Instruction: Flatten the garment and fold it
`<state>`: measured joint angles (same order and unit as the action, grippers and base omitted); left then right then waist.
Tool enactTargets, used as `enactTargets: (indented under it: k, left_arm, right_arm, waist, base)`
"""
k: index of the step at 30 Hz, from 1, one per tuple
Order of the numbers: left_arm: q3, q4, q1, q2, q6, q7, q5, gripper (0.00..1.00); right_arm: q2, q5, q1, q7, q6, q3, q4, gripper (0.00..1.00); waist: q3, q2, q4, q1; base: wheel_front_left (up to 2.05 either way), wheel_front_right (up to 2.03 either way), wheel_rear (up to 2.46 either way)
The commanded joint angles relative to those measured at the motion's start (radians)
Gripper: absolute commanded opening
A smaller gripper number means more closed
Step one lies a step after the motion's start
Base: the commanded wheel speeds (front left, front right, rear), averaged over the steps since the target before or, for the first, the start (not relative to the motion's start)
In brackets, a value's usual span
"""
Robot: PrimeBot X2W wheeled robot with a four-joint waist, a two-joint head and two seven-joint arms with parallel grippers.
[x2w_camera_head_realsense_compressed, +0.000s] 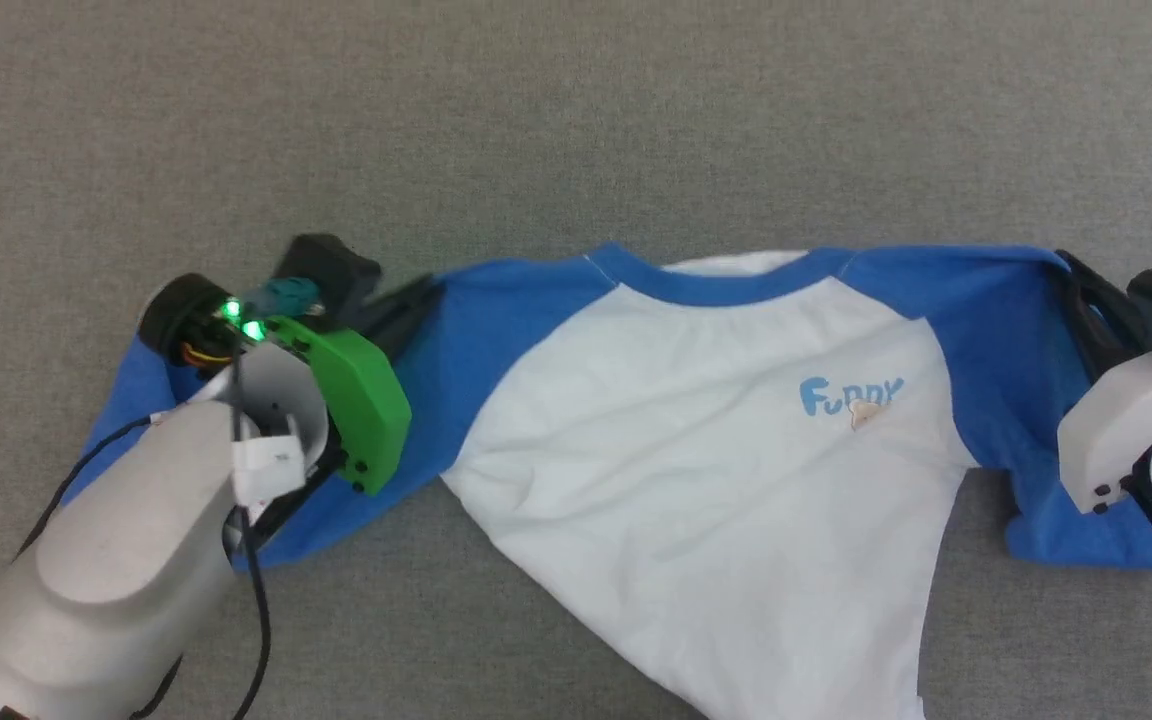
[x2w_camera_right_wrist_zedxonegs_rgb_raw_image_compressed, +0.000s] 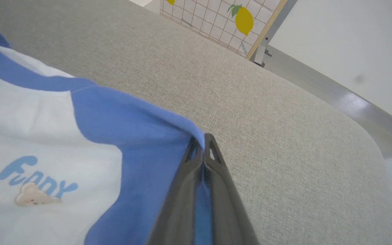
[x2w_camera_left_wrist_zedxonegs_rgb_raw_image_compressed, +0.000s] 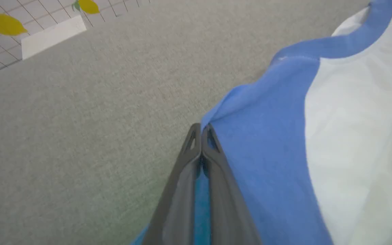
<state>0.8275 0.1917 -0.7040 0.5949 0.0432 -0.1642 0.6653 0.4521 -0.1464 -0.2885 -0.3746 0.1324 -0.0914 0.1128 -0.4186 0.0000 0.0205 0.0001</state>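
Pinching garment (x2w_camera_head_realsense_compressed: 716, 430) top edges: left tool (x2w_camera_left_wrist_zedxonegs_rgb_raw_image_compressed: 201, 129) and right tool (x2w_camera_right_wrist_zedxonegs_rgb_raw_image_compressed: 202, 139) both clamped on thin blue fabric. We risk slip-out or skew if pulls differ.

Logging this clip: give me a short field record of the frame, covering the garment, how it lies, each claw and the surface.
garment: T-shirt, white body, blue sleeves and neckband, front up
logo: light-blue "Funny" print on the chest
lay: spread sideways, sleeves out, body slightly wrinkled
left claw: shut on the upper edge of the sleeve on the robot's left
right claw: shut on the upper edge of the sleeve on the robot's right
surface: grey cloth-covered surface
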Motion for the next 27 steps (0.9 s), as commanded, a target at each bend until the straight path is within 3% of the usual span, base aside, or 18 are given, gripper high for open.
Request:
enactTargets:
  k: [1,7,11,17,27]
  left_arm:
    - [-0.035,-0.003,0.008,-0.007,-0.029,0.051,0.010,0.00]
    - [-0.172,-0.068,0.002,0.005,-0.143,0.193,0.030,0.00]
    - [-0.233,-0.131,-0.031,0.045,-0.201,0.201,0.021,0.00]
    - [-0.263,-0.185,-0.122,0.109,-0.217,0.133,-0.005,0.00]
    - [-0.280,-0.243,-0.269,0.134,-0.226,0.024,-0.021,0.00]
  right_arm:
    - [-0.009,0.016,-0.029,0.025,-0.002,0.012,0.000,0.00]
    - [-0.024,0.046,-0.095,0.079,-0.002,0.023,0.013,0.00]
    - [-0.011,0.062,-0.184,0.090,-0.002,0.002,0.020,0.00]
    - [0.027,0.059,-0.354,0.076,-0.002,-0.078,-0.005,0.00]
    - [0.057,0.024,-0.607,0.029,-0.002,-0.202,-0.051,0.00]
  waist:
    - [0.033,0.0000,0.002,-0.0001]
    - [0.106,0.0000,-0.004,-0.0001]
    - [0.159,0.0000,-0.014,-0.0001]
    - [0.235,0.0000,-0.028,-0.0001]
    - [0.337,0.0000,-0.038,-0.0001]
  base:
    - [0.00,0.00,0.00]
    - [0.00,0.00,0.00]
    - [0.00,0.00,0.00]
    - [0.00,0.00,0.00]
    - [0.00,0.00,0.00]
